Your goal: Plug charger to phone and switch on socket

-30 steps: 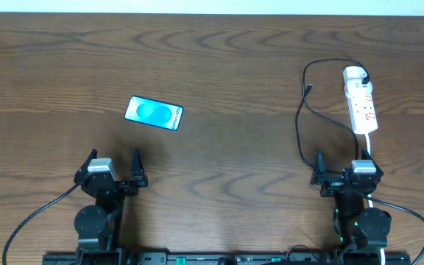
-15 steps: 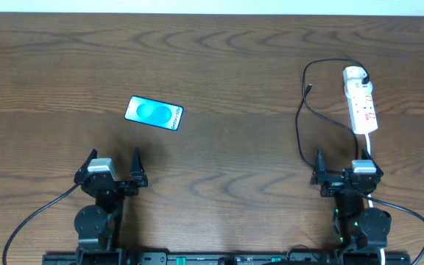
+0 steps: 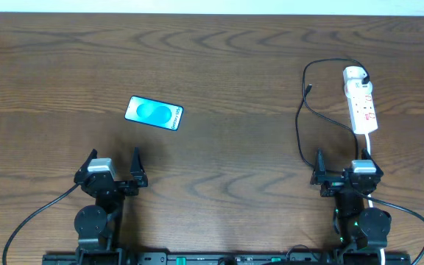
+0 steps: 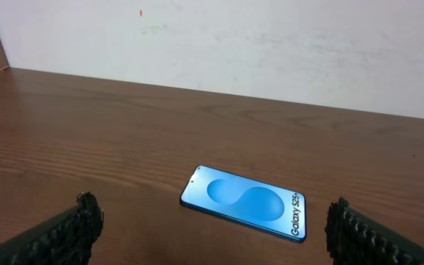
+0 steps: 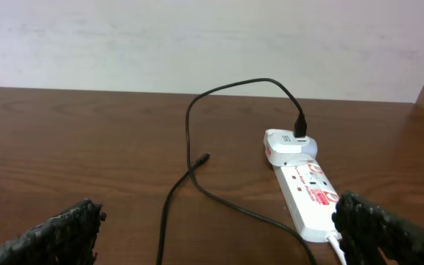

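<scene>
The phone (image 3: pixel 154 112) lies flat on the table, blue screen up, left of centre; it also shows in the left wrist view (image 4: pixel 245 202). The socket (image 3: pixel 361 104), a white power strip, lies at the far right, also in the right wrist view (image 5: pixel 309 193). The charger's white plug head (image 3: pixel 355 73) sits in its far end. The black cable (image 3: pixel 302 121) loops left and its connector tip (image 5: pixel 203 157) lies loose on the table. My left gripper (image 3: pixel 112 168) is open and empty, near the front edge below the phone. My right gripper (image 3: pixel 344 171) is open and empty, just in front of the socket.
The socket's white cord (image 3: pixel 369 146) runs toward the front past my right gripper. A pale wall (image 4: pixel 219 44) stands behind the table's far edge. Bare wood (image 3: pixel 234 147) lies between phone and cable.
</scene>
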You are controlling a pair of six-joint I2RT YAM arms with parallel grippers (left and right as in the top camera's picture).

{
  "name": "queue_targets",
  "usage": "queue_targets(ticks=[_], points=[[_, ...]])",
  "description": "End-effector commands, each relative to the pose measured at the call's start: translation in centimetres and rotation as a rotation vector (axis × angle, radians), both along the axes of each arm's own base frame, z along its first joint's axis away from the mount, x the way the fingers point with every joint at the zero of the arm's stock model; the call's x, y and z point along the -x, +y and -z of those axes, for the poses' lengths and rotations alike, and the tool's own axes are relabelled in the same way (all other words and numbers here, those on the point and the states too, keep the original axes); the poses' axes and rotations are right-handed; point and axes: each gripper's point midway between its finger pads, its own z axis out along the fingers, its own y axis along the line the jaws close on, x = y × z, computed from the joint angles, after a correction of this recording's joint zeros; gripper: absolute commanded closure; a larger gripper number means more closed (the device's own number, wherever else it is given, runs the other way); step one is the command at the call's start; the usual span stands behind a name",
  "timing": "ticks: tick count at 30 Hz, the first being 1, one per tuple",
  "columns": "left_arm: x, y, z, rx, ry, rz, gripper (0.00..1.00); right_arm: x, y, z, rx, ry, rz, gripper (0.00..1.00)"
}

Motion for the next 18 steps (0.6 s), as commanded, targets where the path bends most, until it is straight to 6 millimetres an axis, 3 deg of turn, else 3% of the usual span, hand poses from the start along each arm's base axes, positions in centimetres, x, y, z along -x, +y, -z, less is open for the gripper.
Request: queue_targets(ticks=[1,18], points=[[0.09,-0.19,1.68,-0.01,0.055,0.015,0.02,0.04,0.58,0.03,0.014,-0.002,-0.029,0.01],[-0.02,0.05,0.96,0.003,0.025,-0.001,0.02,0.04,0.58,0.03,0.014,-0.002,-0.029,0.01]])
